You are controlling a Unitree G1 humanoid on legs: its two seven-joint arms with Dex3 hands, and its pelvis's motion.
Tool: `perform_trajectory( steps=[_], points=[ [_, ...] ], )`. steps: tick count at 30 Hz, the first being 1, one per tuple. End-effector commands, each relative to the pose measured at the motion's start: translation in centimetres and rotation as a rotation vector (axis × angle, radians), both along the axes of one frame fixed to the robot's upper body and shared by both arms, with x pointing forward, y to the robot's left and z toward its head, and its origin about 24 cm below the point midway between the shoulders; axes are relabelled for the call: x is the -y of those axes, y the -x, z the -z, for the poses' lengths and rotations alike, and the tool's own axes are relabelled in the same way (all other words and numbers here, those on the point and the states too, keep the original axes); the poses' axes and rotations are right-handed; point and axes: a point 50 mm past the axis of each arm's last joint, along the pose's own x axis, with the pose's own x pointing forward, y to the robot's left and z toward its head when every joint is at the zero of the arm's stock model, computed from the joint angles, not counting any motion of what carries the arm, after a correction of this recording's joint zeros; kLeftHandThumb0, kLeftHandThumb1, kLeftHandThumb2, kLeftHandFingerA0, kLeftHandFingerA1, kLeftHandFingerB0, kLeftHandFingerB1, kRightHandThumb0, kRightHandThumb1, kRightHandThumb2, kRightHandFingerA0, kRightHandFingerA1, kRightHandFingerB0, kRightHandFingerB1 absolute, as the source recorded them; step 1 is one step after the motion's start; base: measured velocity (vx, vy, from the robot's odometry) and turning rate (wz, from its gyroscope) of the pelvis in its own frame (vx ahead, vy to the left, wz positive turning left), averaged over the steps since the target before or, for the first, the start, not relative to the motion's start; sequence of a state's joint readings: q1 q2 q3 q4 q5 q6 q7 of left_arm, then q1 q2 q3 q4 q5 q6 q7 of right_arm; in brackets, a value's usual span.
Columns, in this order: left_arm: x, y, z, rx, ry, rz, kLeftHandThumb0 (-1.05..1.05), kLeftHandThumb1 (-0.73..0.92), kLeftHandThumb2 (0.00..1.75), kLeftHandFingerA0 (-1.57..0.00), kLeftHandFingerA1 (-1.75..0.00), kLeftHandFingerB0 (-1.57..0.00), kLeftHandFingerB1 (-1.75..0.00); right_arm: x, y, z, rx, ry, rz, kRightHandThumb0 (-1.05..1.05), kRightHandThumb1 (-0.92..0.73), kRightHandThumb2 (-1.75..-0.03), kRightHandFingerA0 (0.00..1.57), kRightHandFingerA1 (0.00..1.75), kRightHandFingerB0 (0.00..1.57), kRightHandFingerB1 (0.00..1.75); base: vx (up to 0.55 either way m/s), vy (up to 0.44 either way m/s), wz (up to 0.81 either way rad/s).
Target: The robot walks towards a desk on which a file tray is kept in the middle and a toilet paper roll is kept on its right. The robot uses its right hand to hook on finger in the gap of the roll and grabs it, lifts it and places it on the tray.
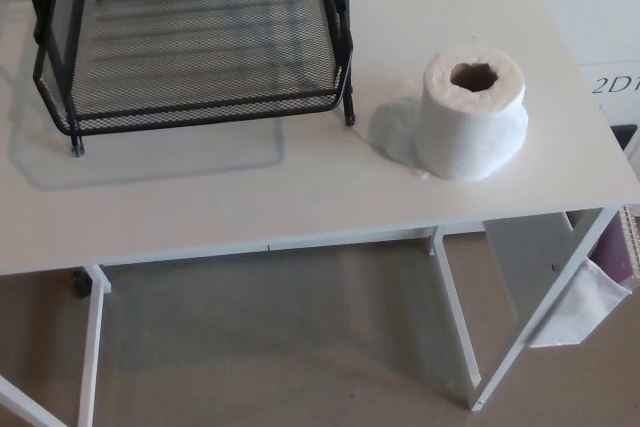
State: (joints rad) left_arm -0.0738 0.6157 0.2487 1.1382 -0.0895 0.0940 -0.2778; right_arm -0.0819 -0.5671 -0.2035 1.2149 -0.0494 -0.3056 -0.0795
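A white toilet paper roll (471, 112) stands upright on the right part of the white desk (300, 187), its brown core hole facing up. To its left, a black wire-mesh file tray (200, 67) with stacked tiers sits on the desk toward the back, cut off by the top edge of the picture. A gap of bare desk separates roll and tray. Neither of my hands nor any arm shows in the head view.
The desk's front edge (300, 244) runs across the middle of the picture, with white legs (92, 347) below on beige carpet. A white fabric pocket (585, 297) hangs at the desk's right side. A white box (612, 57) stands beyond the right edge.
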Motion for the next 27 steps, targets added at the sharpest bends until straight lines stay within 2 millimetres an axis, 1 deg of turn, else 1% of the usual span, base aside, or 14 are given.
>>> perform_trajectory(
  steps=[1,2,4,5,8,11,13,14,15,16,17,23,24,27],
  points=[
    [-0.5,0.3,-0.4,0.023,0.023,-0.021,-1.05,0.75,1.30,-0.09,-0.71,0.00,-0.57,-2.5,-8.6,-4.8,0.201,0.156,-0.293,-0.78,-0.55,-0.81,0.13,0.41,0.00,0.24,0.00,0.000,0.00],
    [-0.5,0.3,-0.4,0.026,0.025,-0.021,-1.05,0.75,1.30,-0.07,-0.71,0.00,-0.56,-2.9,-9.2,-5.1,0.249,0.119,-0.298,-0.73,-0.61,-0.60,0.13,0.49,0.00,0.27,0.00,0.000,0.00],
    [-0.4,0.4,-0.3,0.033,0.033,-0.020,-1.05,0.76,1.31,-0.08,-0.71,0.00,-0.55,-3.6,-10.5,-6.2,0.363,0.064,-0.305,-0.88,-0.53,-0.90,0.10,0.62,0.00,0.36,0.00,0.000,0.00],
    [-0.4,0.5,-0.2,0.045,0.041,-0.039,-1.05,0.75,1.31,-0.04,-0.68,0.00,-0.53,-3.6,-11.2,-7.1,0.389,0.069,-0.319,-0.90,-0.67,-0.63,0.03,0.79,0.00,0.21,0.00,0.000,0.00],
    [-0.3,0.5,-0.2,0.061,0.045,-0.052,-1.05,0.74,1.31,-0.06,-0.69,0.00,-0.55,-1.9,-13.7,-14.0,0.592,0.008,-0.361,-1.05,-0.72,-0.62,0.00,1.17,0.00,0.42,0.01,0.011,0.03],
    [-0.2,0.7,0.0,0.083,0.071,-0.063,-1.05,0.73,1.31,0.00,-0.63,0.00,-0.55,-2.8,-14.9,-18.7,0.690,0.038,-0.480,-0.98,-0.54,-0.97,0.15,0.80,0.00,0.36,0.01,0.024,0.08],
    [-0.3,0.7,-0.1,0.065,0.054,-0.051,-1.05,0.72,1.31,-0.02,-0.69,0.00,-0.56,-3.4,-15.1,-19.4,0.670,0.053,-0.516,-0.94,-0.55,-0.96,0.15,0.69,0.00,0.25,0.00,0.000,0.00],
    [-0.3,0.7,-0.1,0.048,0.045,-0.038,-1.05,0.74,1.30,-0.25,-0.82,0.00,-0.61,-4.5,-15.5,-20.3,0.677,0.049,-0.570,-0.85,-0.51,-0.91,0.19,0.62,0.04,0.30,0.00,0.000,0.00],
    [-0.2,0.7,-0.1,0.041,0.042,-0.033,-1.05,0.74,1.30,-0.25,-0.82,0.00,-0.61,-5.0,-15.6,-20.7,0.679,0.047,-0.594,-0.85,-0.51,-0.91,0.19,0.62,0.04,0.30,0.00,0.000,0.00],
    [-0.2,0.7,0.0,0.041,0.038,-0.031,-1.05,0.74,1.30,-0.22,-0.80,0.00,-0.60,-5.7,-15.8,-21.1,0.681,0.035,-0.633,-0.73,-0.61,-0.60,0.14,0.52,0.05,0.29,0.00,0.000,0.00],
    [-0.2,0.8,0.0,0.051,0.040,-0.041,-1.05,0.72,1.30,-0.02,-0.70,-0.01,-0.55,-7.0,-16.3,-21.9,0.679,0.011,-0.700,-0.71,-0.59,-0.59,0.16,0.49,0.06,0.30,0.00,0.000,0.00],
    [-0.1,0.8,0.3,0.061,0.057,-0.082,-1.05,0.73,1.31,-0.01,-0.66,0.00,-0.56,-11.5,-18.0,-23.6,0.564,0.073,-0.875,-0.69,-0.45,-0.83,0.20,0.54,0.03,0.29,0.00,0.000,0.00],
    [-0.1,0.9,0.3,0.056,0.058,-0.086,-1.05,0.73,1.29,-0.03,-0.71,-0.02,-0.57,-12.5,-18.4,-23.7,0.513,0.086,-0.917,-0.64,-0.60,-0.59,0.21,0.43,0.08,0.24,0.00,0.000,0.00],
    [-0.1,1.1,0.4,0.058,0.063,-0.067,-1.05,0.73,1.31,0.00,-0.65,0.00,-0.57,-14.4,-19.2,-23.0,0.402,0.155,-0.990,-0.62,-0.57,-0.58,0.26,0.44,0.10,0.25,0.00,0.000,0.00]
  ],
)
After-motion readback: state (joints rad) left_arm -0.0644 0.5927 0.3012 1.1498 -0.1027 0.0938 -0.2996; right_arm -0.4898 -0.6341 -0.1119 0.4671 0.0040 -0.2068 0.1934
